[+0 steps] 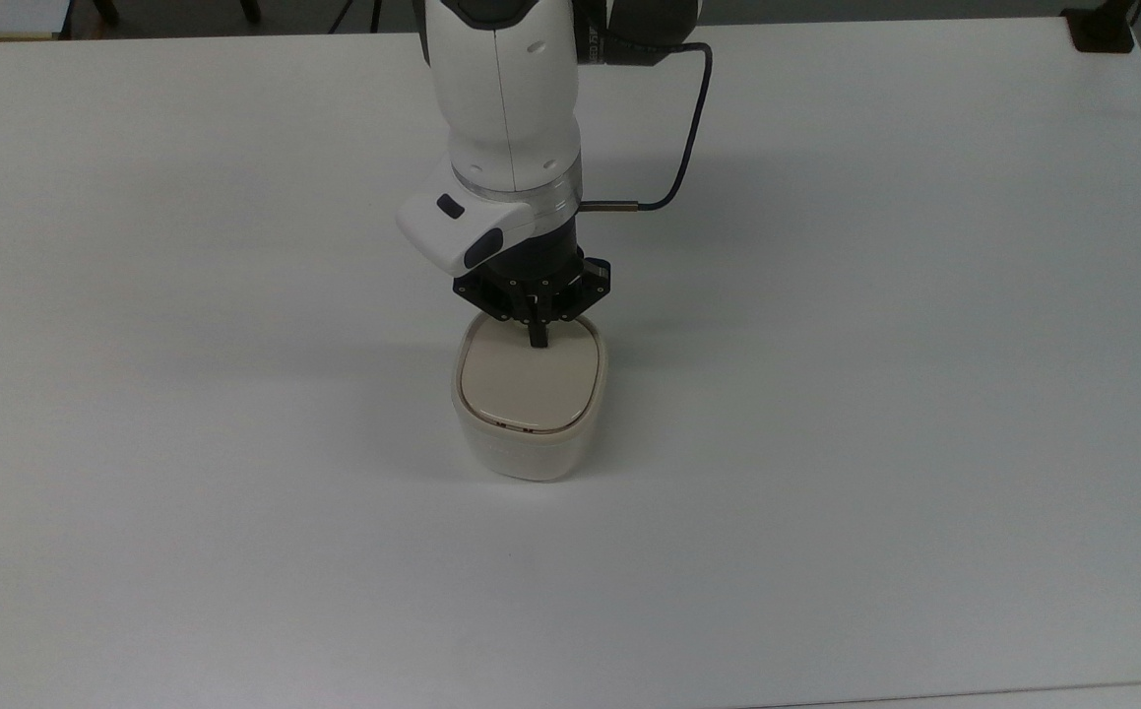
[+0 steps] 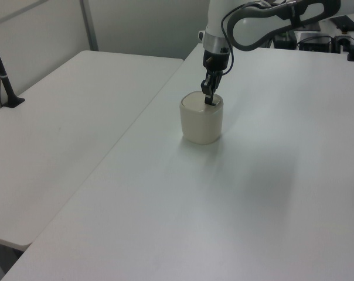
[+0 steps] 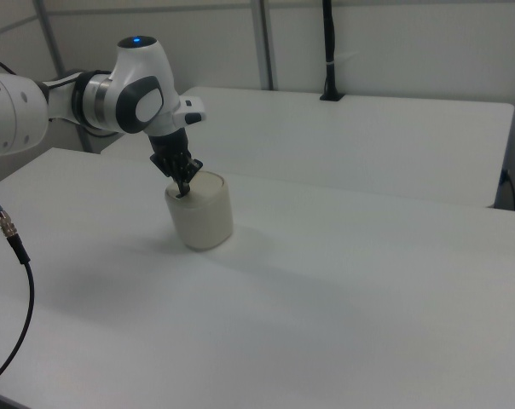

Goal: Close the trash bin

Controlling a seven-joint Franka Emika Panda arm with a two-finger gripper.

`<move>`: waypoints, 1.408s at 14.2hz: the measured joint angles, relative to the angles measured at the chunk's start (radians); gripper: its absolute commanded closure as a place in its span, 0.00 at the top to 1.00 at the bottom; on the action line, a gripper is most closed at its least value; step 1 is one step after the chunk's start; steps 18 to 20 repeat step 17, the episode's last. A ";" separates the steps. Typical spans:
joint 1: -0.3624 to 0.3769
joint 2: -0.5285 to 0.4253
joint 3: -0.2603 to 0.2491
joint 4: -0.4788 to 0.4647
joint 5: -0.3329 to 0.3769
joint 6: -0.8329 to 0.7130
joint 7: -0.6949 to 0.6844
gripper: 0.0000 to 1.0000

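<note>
The cream-white trash bin [image 1: 527,445] [image 2: 201,121] [image 3: 204,217] stands upright on the white table [image 1: 875,345]. Its flat beige lid [image 1: 529,384] lies level inside the rim, with only a thin dark seam around it. My gripper [image 1: 537,337] [image 2: 210,100] [image 3: 184,189] points straight down with its black fingers shut together. The tips press on the far part of the lid, opposite the hinge side in the top view. Nothing is held between the fingers.
A black cable [image 1: 683,128] runs from the wrist over the table behind the bin. A second white table [image 2: 65,117] [image 3: 368,136] stands alongside, each with a black post [image 2: 2,73] [image 3: 329,51] clamped to it.
</note>
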 measured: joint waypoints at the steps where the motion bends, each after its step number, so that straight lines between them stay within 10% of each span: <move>1: 0.000 0.000 0.000 0.001 -0.001 0.000 0.000 0.03; 6: -0.009 -0.057 -0.001 0.010 -0.002 -0.138 0.000 1.00; 20: -0.073 -0.343 -0.008 -0.088 -0.132 -0.443 0.000 1.00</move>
